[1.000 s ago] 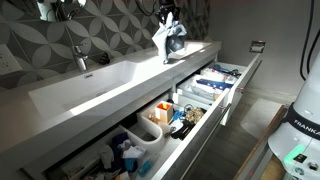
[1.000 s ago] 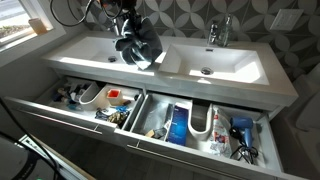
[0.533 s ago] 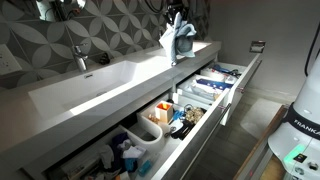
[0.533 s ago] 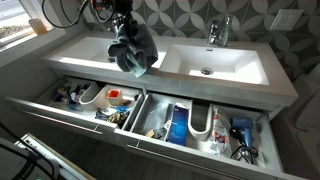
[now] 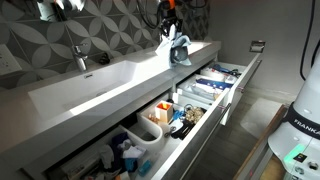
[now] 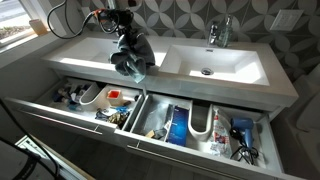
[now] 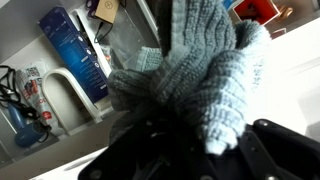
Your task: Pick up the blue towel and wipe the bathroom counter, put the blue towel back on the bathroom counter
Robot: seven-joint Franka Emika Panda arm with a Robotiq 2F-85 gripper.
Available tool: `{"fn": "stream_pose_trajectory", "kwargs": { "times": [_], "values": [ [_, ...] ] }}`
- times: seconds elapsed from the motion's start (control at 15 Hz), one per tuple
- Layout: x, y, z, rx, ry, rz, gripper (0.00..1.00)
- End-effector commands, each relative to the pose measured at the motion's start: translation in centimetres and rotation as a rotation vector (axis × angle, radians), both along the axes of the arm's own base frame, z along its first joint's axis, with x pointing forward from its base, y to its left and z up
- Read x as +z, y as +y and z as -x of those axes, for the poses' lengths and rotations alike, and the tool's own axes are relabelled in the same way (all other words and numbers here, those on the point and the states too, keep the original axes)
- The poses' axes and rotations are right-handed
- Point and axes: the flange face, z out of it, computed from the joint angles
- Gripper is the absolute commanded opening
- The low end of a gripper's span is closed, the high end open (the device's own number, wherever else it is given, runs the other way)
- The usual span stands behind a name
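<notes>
Lower than half a second ago, the towel (image 5: 176, 46) hangs from the tool (image 5: 170, 30) in an exterior view, its bottom seemingly touching the counter (image 5: 203, 49). In an exterior view it bunches beside the sink (image 6: 205, 62), above open drawers (image 6: 150, 115). In the wrist view, the tool pinches the knit towel.

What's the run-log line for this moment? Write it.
gripper: shut on blue towel | towel: bunched, hanging at bathroom counter, contact unclear | phase: wipe or set-down, cannot tell
</notes>
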Motion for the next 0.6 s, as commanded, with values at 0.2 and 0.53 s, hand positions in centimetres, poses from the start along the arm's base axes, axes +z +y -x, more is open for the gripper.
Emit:
{"fn": "stream_pose_trajectory", "kwargs": {
  "times": [0.2,0.53],
  "values": [
    [-7.1,1.2,-2.3,0.067,0.002,0.031,0.07],
    [-10.0,1.8,-3.0,0.091,-0.028,0.028,0.07]
  ]
}}
